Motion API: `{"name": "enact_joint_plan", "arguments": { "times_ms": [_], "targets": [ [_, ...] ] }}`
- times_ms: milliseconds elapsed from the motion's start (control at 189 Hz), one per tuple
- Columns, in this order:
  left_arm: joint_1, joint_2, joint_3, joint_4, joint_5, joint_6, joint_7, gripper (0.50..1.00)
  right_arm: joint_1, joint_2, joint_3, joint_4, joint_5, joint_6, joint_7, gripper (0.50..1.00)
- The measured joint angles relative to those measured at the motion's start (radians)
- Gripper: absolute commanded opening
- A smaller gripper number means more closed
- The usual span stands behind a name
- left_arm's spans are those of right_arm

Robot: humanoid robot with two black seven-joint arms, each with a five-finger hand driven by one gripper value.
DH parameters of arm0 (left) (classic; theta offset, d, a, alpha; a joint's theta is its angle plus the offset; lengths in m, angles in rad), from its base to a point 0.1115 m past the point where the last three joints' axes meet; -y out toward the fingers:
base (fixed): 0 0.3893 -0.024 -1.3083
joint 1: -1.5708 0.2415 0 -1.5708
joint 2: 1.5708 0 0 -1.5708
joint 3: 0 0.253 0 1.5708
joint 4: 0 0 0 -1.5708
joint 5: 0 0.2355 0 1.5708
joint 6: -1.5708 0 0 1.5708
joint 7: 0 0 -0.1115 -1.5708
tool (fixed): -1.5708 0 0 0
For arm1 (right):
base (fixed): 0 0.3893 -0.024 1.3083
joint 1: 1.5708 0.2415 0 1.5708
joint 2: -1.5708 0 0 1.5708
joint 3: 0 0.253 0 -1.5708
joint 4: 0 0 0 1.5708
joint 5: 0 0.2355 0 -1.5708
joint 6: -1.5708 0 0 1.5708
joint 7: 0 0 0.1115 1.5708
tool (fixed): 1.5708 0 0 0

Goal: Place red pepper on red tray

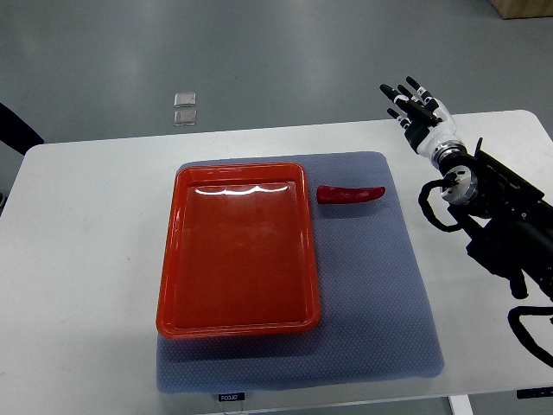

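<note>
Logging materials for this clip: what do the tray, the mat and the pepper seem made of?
Tray: glossy, likely plastic; light glints along its top end. Mat: blue-grey, matte, finely textured, perhaps foam or rubber. Pepper: smooth and shiny red; real or plastic, I cannot tell.

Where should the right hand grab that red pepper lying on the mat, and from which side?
Probably around the thick middle of the glossy red pepper, coming from above: it lies flat and lengthwise across the blue-grey mat, close to the red plastic tray. The open right hand is nearest.
</note>
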Motion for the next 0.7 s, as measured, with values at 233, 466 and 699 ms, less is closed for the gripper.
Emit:
{"name": "enact_joint_plan", "arguments": {
  "times_ms": [233, 466, 699],
  "targets": [
    [-0.001, 0.0, -0.002, 0.001, 0.0, 0.001, -0.006, 1.0, 0.0, 0.0, -0.001, 0.0, 0.0, -0.001, 0.0, 0.915],
    [-0.001, 0.0, 0.001, 0.0, 0.0, 0.001, -0.006, 1.0, 0.0, 0.0, -0.001, 0.0, 0.001, -0.001, 0.003, 0.915],
    [0.0, 0.0, 0.002, 0.0, 0.0, 0.001, -0.006, 1.0, -0.003, -0.001, 0.001, 0.0, 0.0, -0.001, 0.003, 0.915]
  ]
}}
